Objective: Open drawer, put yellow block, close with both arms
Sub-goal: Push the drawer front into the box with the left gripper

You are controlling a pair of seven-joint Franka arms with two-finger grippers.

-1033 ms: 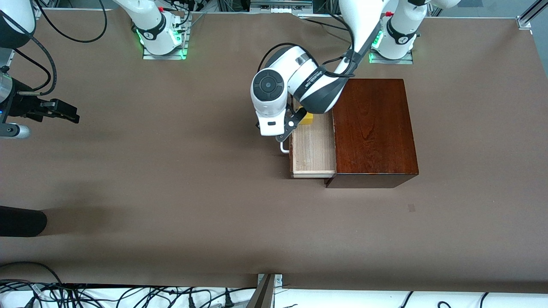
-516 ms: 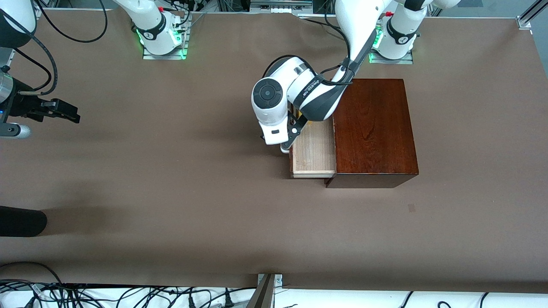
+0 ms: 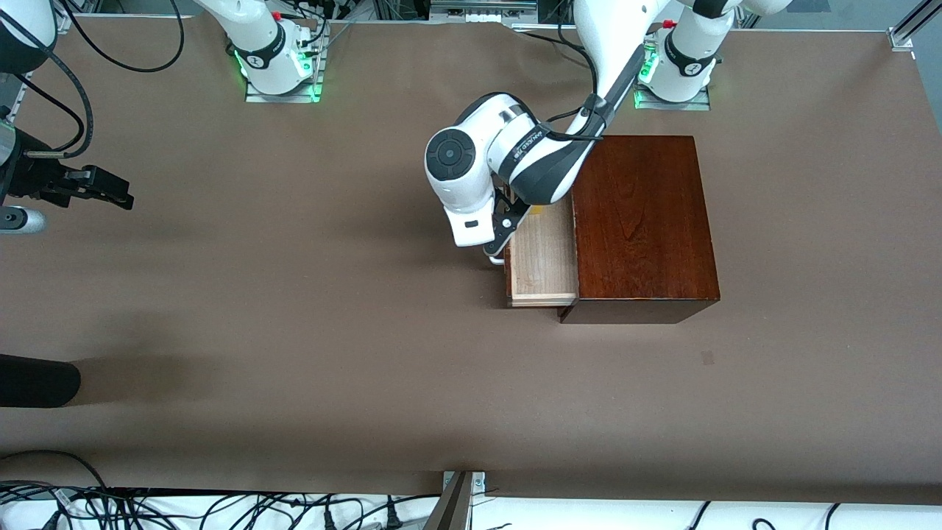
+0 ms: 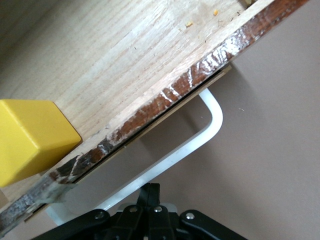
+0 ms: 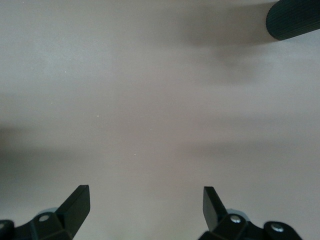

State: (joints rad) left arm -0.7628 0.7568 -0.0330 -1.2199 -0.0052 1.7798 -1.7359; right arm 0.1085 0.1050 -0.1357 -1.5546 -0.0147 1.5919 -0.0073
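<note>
A brown-covered bench (image 3: 294, 331) carries a dark mahogany box (image 3: 644, 221) toward the left arm's end. The drawer (image 3: 543, 258) stands partly pulled out of the box on the side facing the right arm's end, its pale-wood tray bare apart from the yellow block (image 4: 30, 140), which sits in the tray's corner farther from the front camera, just inside the dark front panel. The white bar handle (image 4: 170, 155) runs along the outside of that front. The left gripper (image 3: 503, 230) is at the drawer front, right by the handle; its jaws are drawn close together, with nothing held between them. The right gripper (image 3: 103, 190) waits over the bare bench at the right arm's end, well apart from the box, its jaws spread wide and empty.
</note>
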